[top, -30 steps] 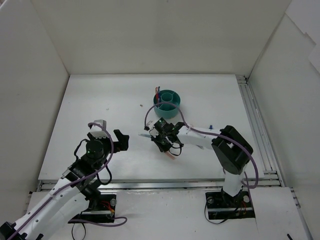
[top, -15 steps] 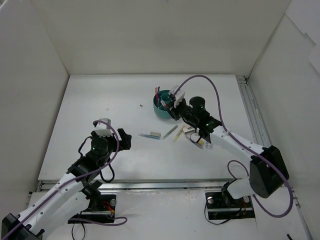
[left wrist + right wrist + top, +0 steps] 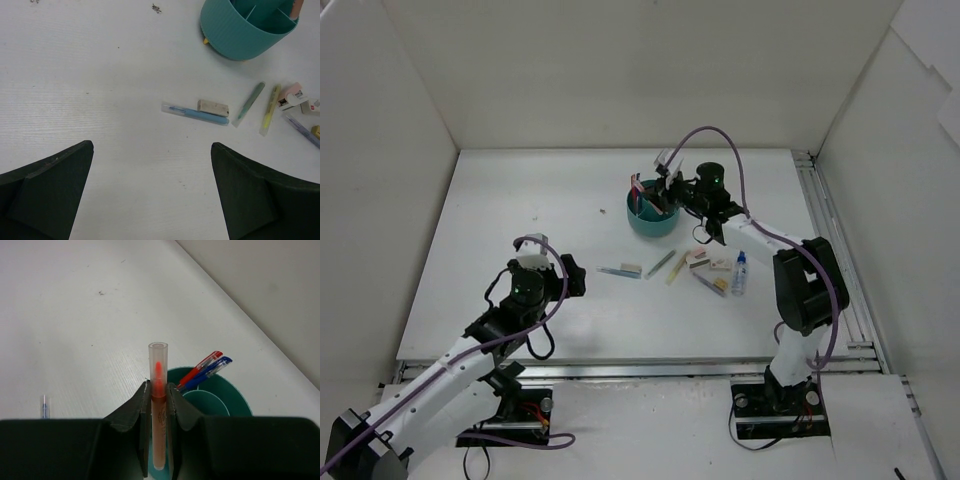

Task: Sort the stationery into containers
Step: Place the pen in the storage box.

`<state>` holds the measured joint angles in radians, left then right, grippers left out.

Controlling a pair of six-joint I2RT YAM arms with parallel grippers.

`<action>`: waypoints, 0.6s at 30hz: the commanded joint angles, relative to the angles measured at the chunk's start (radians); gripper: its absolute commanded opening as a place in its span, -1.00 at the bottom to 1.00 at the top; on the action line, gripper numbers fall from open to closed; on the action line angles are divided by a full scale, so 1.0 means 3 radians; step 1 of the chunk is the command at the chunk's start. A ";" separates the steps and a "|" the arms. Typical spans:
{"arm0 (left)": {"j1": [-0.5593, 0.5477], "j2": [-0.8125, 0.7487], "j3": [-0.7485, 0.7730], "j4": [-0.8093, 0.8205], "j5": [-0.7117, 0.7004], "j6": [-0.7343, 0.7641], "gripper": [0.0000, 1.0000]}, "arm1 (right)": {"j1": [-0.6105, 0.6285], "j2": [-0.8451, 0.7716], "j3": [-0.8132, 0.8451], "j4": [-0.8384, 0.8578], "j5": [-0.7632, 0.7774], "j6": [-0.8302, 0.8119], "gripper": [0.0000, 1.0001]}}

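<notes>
The teal organizer (image 3: 645, 222) stands at mid-table and holds a red pen (image 3: 202, 367) and a blue pen (image 3: 212, 370). My right gripper (image 3: 665, 190) is just above it, shut on an orange marker (image 3: 158, 410) with a clear cap, held aslant over the organizer's rim (image 3: 235, 400). On the table lie a blue pen (image 3: 612, 270), an eraser (image 3: 631, 268), a green pen (image 3: 660, 264), a yellow pen (image 3: 677, 270), more erasers (image 3: 720, 263) and a small blue-capped bottle (image 3: 740, 272). My left gripper (image 3: 565, 275) is open and empty, near and left of the blue pen (image 3: 195, 114).
White walls enclose the table on three sides. A metal rail (image 3: 830, 250) runs along the right edge. A purple pen (image 3: 302, 131) lies by the erasers. Bare table surface (image 3: 100, 75) spreads left of the organizer (image 3: 240, 35).
My right arm has swung from the table's middle up to the organizer, carrying the orange marker. My left gripper has shifted slightly right, towards the blue pen.
</notes>
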<state>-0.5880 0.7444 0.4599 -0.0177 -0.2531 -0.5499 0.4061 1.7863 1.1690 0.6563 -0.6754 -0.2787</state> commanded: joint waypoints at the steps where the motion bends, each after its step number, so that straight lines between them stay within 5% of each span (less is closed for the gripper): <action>1: -0.0014 0.0070 0.0226 0.0238 -0.0082 0.0008 0.99 | -0.0034 0.0094 0.0306 0.0415 -0.0412 -0.0068 -0.94; 9: -0.0014 0.0131 0.0272 0.0167 -0.0123 -0.0013 0.99 | -0.0131 0.0401 0.0372 0.0435 -0.0484 -0.0160 -0.78; 18: -0.0014 0.0453 0.0491 0.0074 0.0254 0.0176 0.99 | -0.0270 0.0049 0.0148 0.0440 -0.0919 0.0070 -0.03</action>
<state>-0.5880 0.8368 0.5186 -0.0257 -0.2497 -0.5426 0.3183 1.9213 1.2140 0.6952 -0.8642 -0.2752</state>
